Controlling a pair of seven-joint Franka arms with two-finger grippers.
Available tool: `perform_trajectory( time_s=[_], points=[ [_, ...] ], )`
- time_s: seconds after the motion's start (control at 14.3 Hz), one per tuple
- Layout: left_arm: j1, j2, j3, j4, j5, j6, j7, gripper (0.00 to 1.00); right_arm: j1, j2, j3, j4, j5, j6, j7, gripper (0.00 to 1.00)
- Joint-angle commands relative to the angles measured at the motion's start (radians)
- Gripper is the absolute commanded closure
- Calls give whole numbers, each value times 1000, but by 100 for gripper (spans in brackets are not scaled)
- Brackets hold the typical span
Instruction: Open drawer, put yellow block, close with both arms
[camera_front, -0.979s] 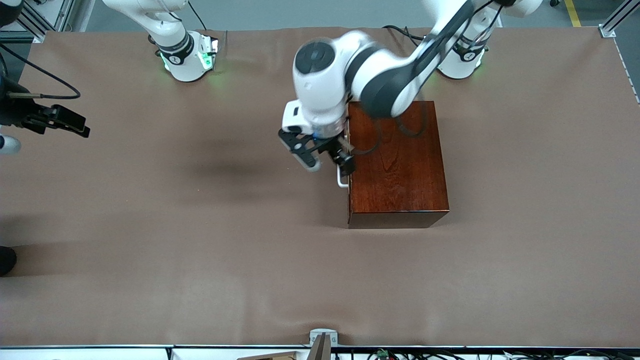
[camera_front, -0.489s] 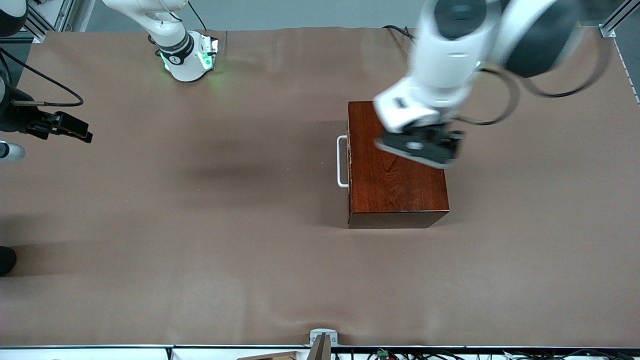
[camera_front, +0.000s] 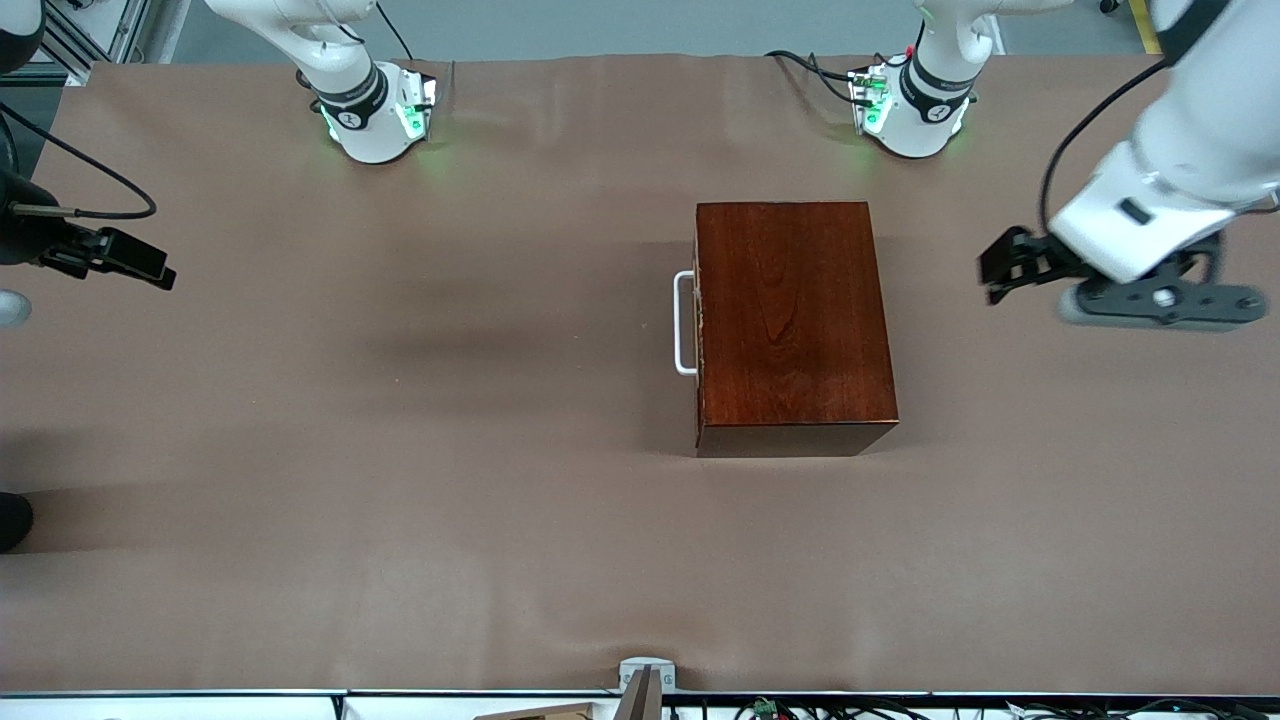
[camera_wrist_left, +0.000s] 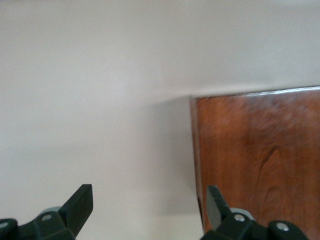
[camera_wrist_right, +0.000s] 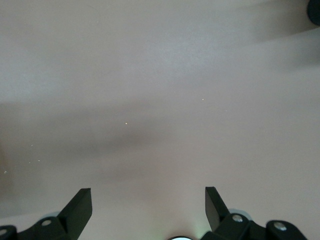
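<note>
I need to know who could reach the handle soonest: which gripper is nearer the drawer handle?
Left. The left gripper hovers past the wooden box; the right gripper waits at the table's right-arm end, farther from the drawer handle.

A brown cloth covers the whole table, lightly creased, with soft shadows across it. A small grey bracket sits at the table's edge nearest the front camera. Aluminium frame rails stand at the corner by the left arm's end.
</note>
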Motion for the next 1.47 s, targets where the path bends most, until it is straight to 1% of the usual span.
perform_trajectory(
  time_s=[0.0,0.14,0.21,0.42,0.49,0.56,0.63,0.84,1.05,1.4],
  points=[
    [-5,-63,94,-67,-53,-35,-11,0,-9,0,8,11,9,-3,17,0],
    [-14,-93,156,-104,-83,-29,-4,0,-16,-2,6,11,9,-3,17,0],
    [-16,-116,171,-148,-100,-7,-4,0,-24,-3,7,11,9,-3,17,0],
    [-25,-239,207,-337,-125,123,18,0,-24,-11,8,11,13,-11,17,0],
    [-25,-251,225,-356,-131,137,76,0,-23,-11,9,11,13,-7,17,0],
    [-25,-252,251,-354,-139,138,166,0,-20,-9,9,11,13,-6,17,0],
    [-25,-250,263,-354,-149,138,190,0,-18,-9,9,11,13,-4,18,0],
    [-25,-250,263,-351,-151,148,183,0,-15,-9,11,11,18,-3,20,0],
    [-25,-245,257,-351,-149,155,108,0,-10,-8,12,11,21,5,43,0],
    [-25,-247,254,-351,-148,152,111,0,-10,-9,12,10,21,11,44,0]
  ],
)
